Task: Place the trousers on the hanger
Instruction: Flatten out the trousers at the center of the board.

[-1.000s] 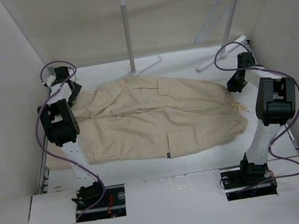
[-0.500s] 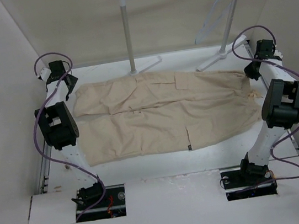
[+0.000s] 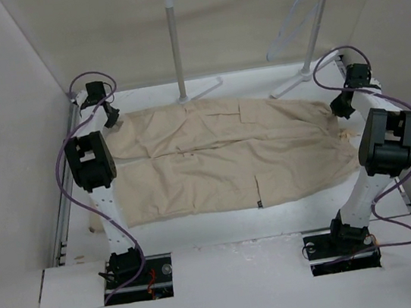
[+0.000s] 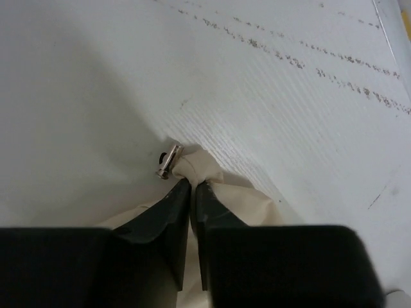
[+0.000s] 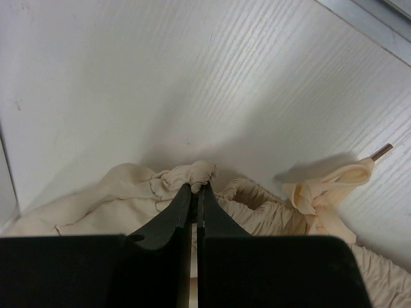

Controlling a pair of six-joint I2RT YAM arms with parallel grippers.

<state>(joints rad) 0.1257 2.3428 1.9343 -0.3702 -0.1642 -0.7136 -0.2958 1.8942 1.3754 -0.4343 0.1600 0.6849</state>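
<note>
My left gripper (image 4: 191,186) pinches the long beige cotton trousers (image 3: 230,162) near the white table's (image 3: 200,227) far-left corner, my right gripper (image 5: 194,188) their gathered waist at the right edge — cloth flat between. Next, I judge: let go and leave the trousers flat on the table

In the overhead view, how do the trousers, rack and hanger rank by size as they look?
1. Trousers, clearly largest.
2. Rack, though cropped at the top edge and farther from the camera.
3. Hanger, smallest.
</note>
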